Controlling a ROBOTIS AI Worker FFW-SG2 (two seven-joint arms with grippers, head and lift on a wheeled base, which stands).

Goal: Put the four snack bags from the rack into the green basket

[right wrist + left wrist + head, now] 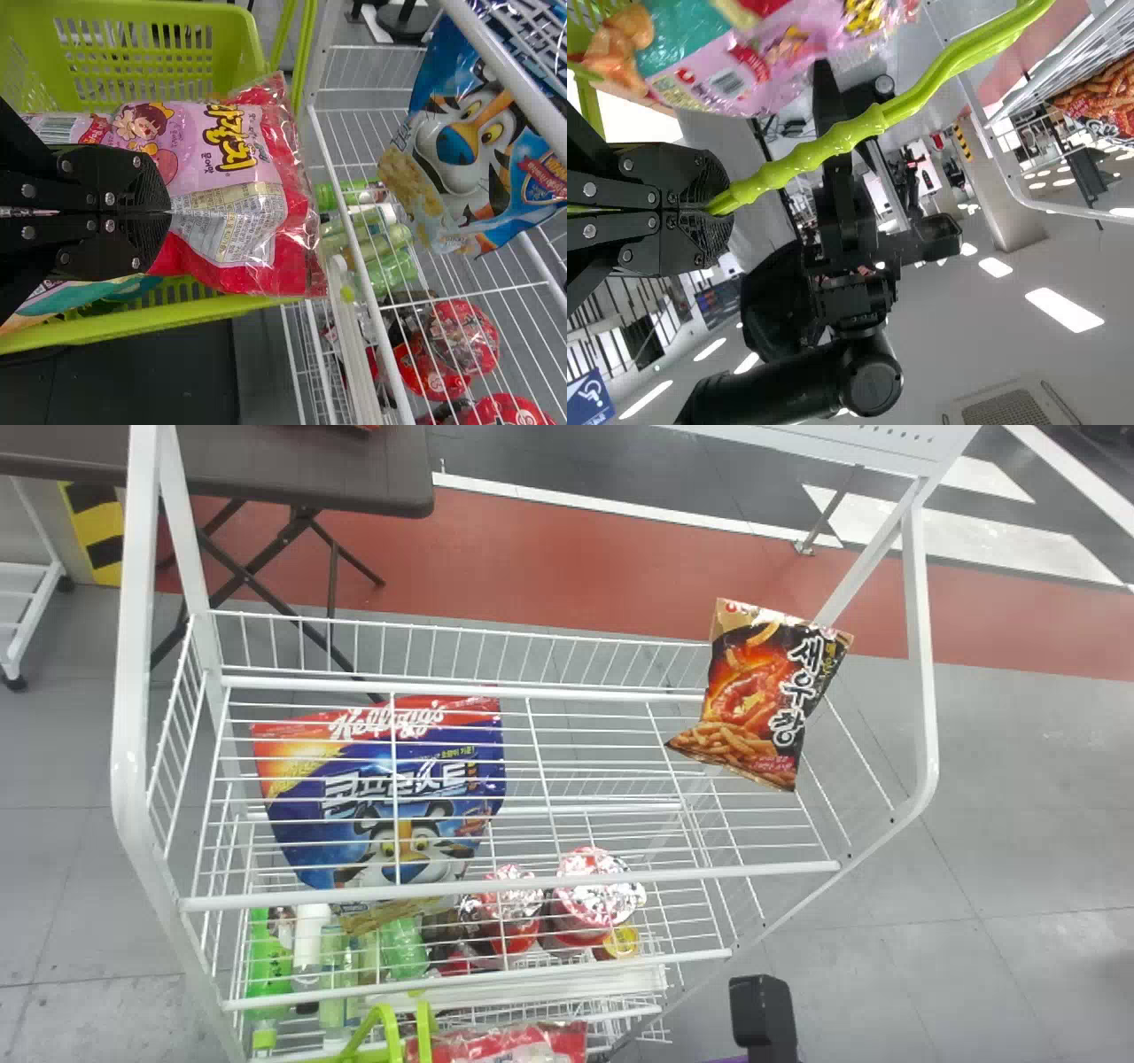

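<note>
In the head view, the green basket's handle [383, 1027] rises at the bottom edge beside a pink-and-red snack bag [540, 1041]. A black part of my right arm [764, 1014] stands right of it. My left gripper [718, 211] is shut on the basket handle [824, 146]. My right gripper [168, 212] has its fingers closed on the pink-and-red bag [235, 199], which lies across the green basket [159, 40] and reaches past its rim. Beneath it is a teal bag [111, 292]. On the rack are a blue cereal bag [390, 806], left, on a shelf below the top one, and, on the top shelf, a black-and-orange shrimp snack bag [762, 691], right.
The white wire rack [509, 887] stands ahead, its front bars close to the basket. Red-lidded cups [595, 895] and green bottles [268, 965] occupy a lower shelf. A dark folding table [310, 469] is behind on the left.
</note>
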